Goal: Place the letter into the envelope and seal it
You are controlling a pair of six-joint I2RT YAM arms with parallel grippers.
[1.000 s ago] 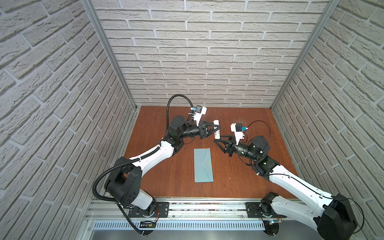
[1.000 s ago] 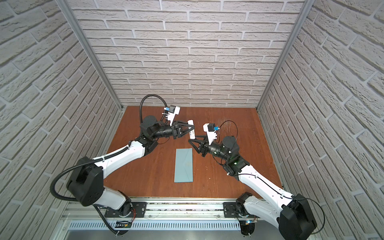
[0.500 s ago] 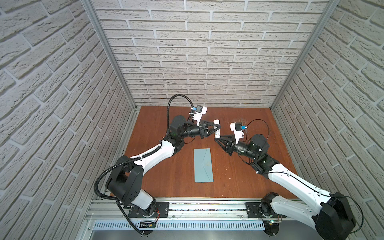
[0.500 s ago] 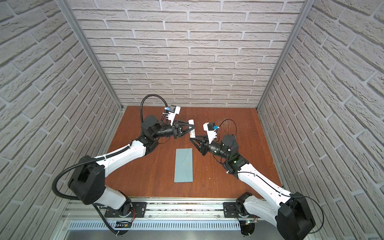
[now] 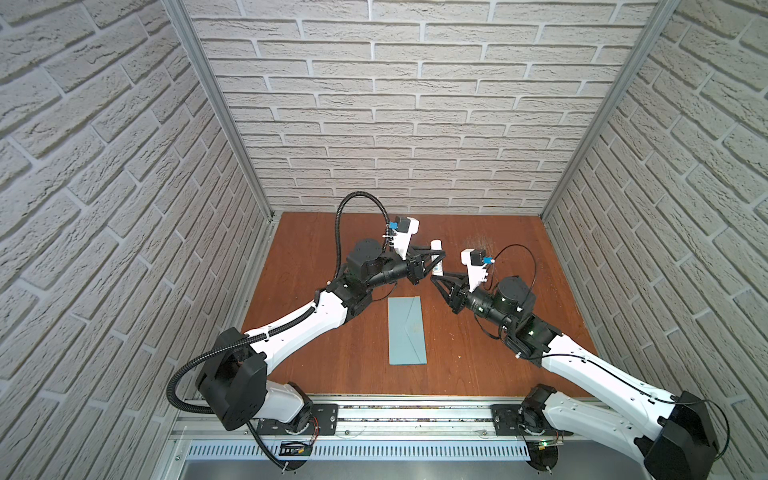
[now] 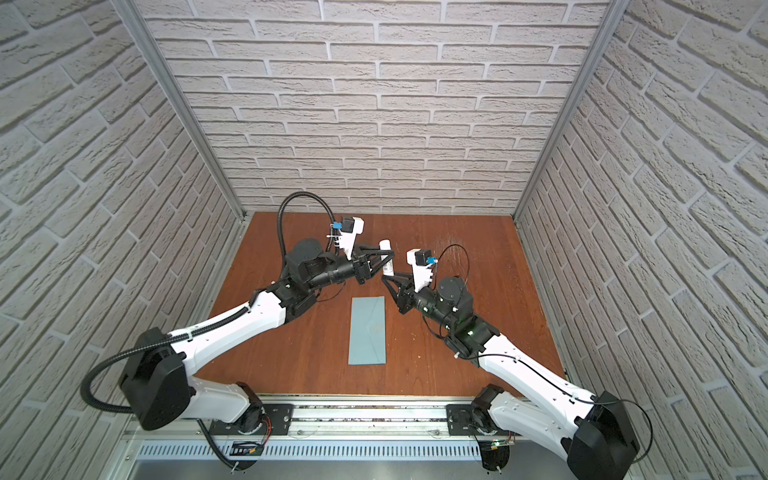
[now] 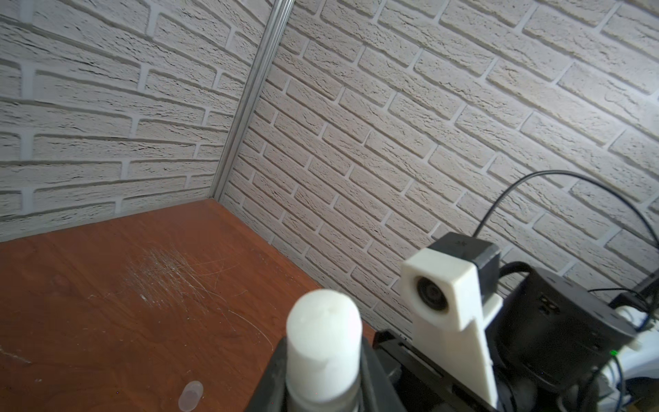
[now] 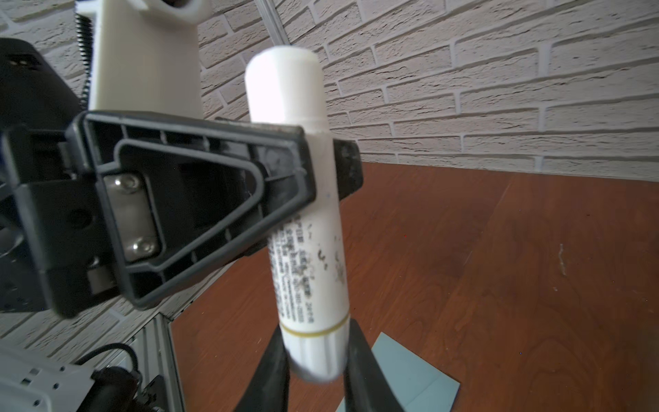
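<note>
Envelope [image 5: 407, 330] lies flat near the middle of the wooden table [image 5: 316, 374], seams facing up, with its long sides running from the front rail toward the back wall. We see it in both top views [image 6: 368, 330], and one corner of it shows in the right wrist view [image 8: 410, 371]. Its whole face is in plain sight. Around it we find bare wood on every side, with a patch of pale scratches [image 5: 478, 241] toward the back right corner. The brick walls [image 5: 415, 124] close three sides, well apart from the envelope. A black joint of the left arm hangs near its far left corner, and the wrist of the right arm is near its far right corner. Both grippers meet in the air just beyond its far short edge, on a white stick [image 5: 436, 253] with printed text. The left gripper [image 8: 326, 169] is clenched around the upper part of this stick, just below the cap. The right gripper [image 8: 313, 367] has its fingers [image 8: 360, 378] pressed on both sides of the lower end, so we read it as grasping the stick too
</note>
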